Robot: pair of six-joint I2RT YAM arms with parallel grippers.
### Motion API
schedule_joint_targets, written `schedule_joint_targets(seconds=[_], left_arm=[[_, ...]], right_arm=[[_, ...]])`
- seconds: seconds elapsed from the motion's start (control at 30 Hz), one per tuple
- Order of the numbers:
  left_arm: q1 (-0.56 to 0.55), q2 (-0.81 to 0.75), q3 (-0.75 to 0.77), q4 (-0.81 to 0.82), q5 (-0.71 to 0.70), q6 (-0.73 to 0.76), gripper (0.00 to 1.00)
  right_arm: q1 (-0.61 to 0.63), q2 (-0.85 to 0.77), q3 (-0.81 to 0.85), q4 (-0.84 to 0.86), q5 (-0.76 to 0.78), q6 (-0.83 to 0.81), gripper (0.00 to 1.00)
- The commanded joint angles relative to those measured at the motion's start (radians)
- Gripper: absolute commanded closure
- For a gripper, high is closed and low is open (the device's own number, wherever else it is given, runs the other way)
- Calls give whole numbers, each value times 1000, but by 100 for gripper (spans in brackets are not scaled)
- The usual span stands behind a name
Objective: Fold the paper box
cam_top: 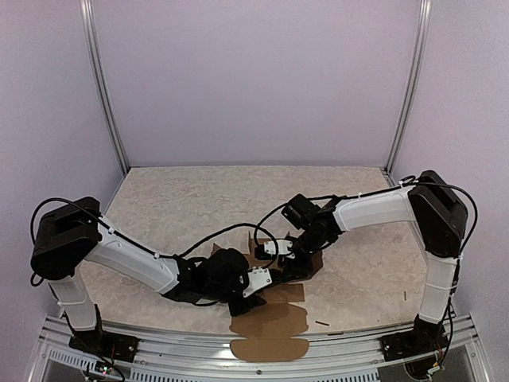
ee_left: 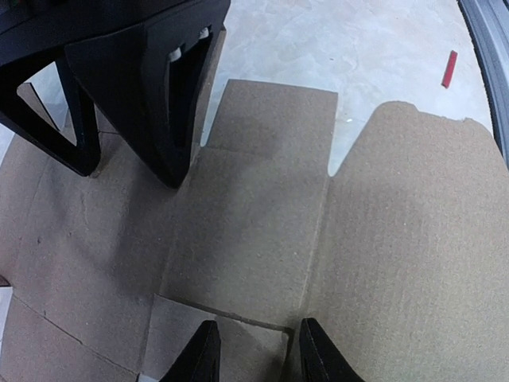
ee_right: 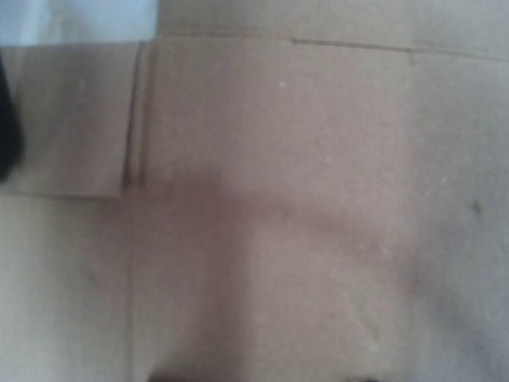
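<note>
Lilac walls enclose the mottled beige table bearing the paper box.

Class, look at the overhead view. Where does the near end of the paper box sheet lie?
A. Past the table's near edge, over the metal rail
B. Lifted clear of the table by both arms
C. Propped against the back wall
A: the paper box lies flat, and its rounded near flaps reach off the table over the metal rail.
</note>
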Motion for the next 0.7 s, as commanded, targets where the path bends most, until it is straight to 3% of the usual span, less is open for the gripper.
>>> schedule_joint_targets(seconds=[0.0, 0.37, 0.67], left_arm=[[29, 65, 17, -41, 86, -31, 65], [65, 88, 17, -57, 152, -68, 66], [139, 109, 30, -72, 261, -148, 66]], right_arm=[[5, 103, -61, -133, -20, 20, 45], [-152, -78, 54, -280, -179, -27, 44], [-190, -235, 24, -297, -243, -39, 43]])
